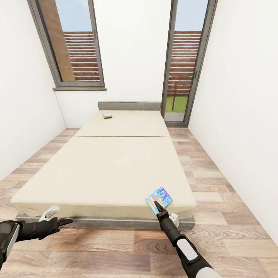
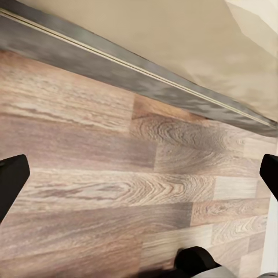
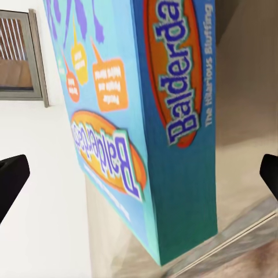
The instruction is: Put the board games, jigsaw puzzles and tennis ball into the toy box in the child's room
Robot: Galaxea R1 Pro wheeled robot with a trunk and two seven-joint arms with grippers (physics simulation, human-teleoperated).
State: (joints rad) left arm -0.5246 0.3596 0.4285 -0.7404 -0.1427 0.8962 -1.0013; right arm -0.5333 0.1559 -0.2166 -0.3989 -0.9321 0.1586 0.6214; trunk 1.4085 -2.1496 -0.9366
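Observation:
The bed (image 1: 108,170), a beige mattress on a dark grey frame, stretches away from me to a grey headboard. One board game (image 1: 159,199), a blue-green box printed "Balderdash", sits at the mattress's near right corner. My right gripper (image 1: 156,205) is open right at it, and in the right wrist view the box (image 3: 145,116) lies between the spread fingertips (image 3: 11,179). A second board game (image 1: 107,115), small and pale green, lies near the headboard. My left gripper (image 1: 65,222) hangs open over the wood floor by the bed's near left corner, holding nothing (image 2: 139,174).
White walls close in on both sides. A window (image 1: 73,42) is at the back left and a glass door (image 1: 183,61) at the back right. Wood floor (image 1: 216,173) runs along both sides of the bed. White parts of my grippers show at the bed's near corners.

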